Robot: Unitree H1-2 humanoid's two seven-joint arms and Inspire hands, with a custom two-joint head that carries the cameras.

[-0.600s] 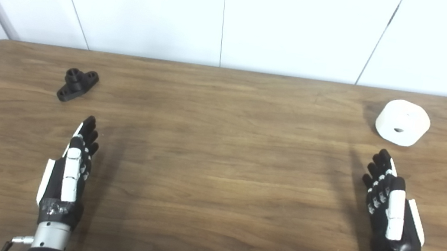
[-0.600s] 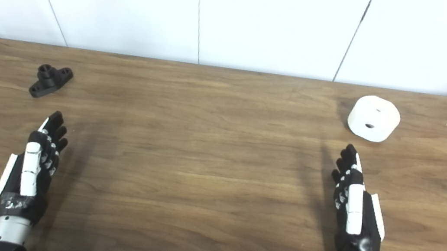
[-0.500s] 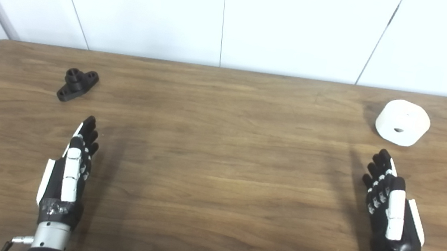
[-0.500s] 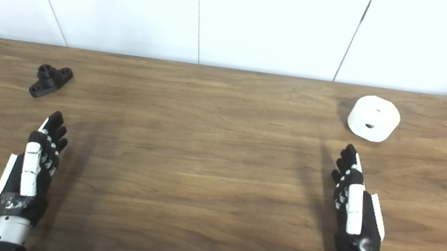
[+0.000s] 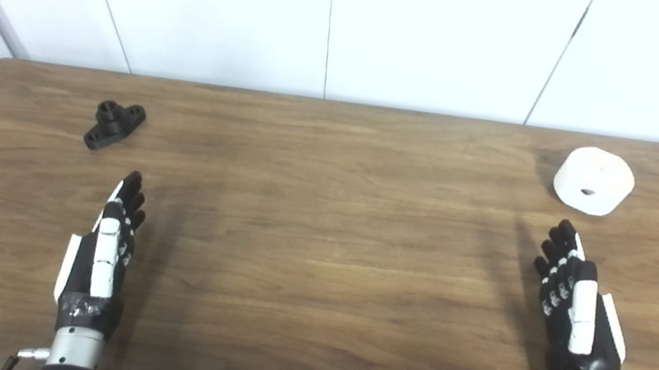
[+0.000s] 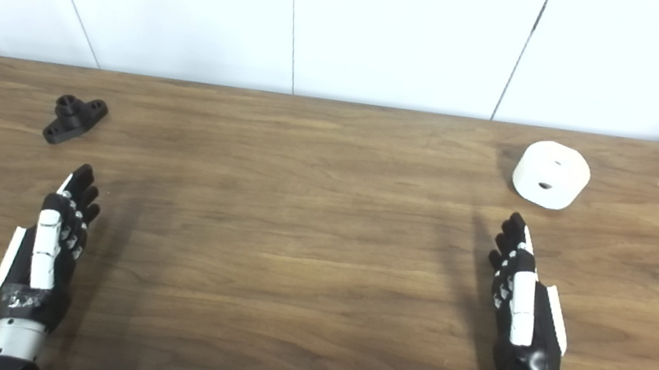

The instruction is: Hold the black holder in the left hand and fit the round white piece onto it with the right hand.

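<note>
A small black holder (image 5: 113, 125) with a short post and two mounting holes lies on the wooden table at the far left. A round white piece (image 5: 593, 181) with a centre hole rests at the far right. My left hand (image 5: 100, 256) is stretched out flat and open, edge-on above the table, a short way nearer than the holder and not touching it. My right hand (image 5: 576, 310) is likewise extended and open, just short of the white piece, with a gap between them. Both hands hold nothing.
The wooden table (image 5: 321, 242) spans the whole view, its back edge against a white panelled wall (image 5: 326, 23). Its rounded left corner shows at the far left.
</note>
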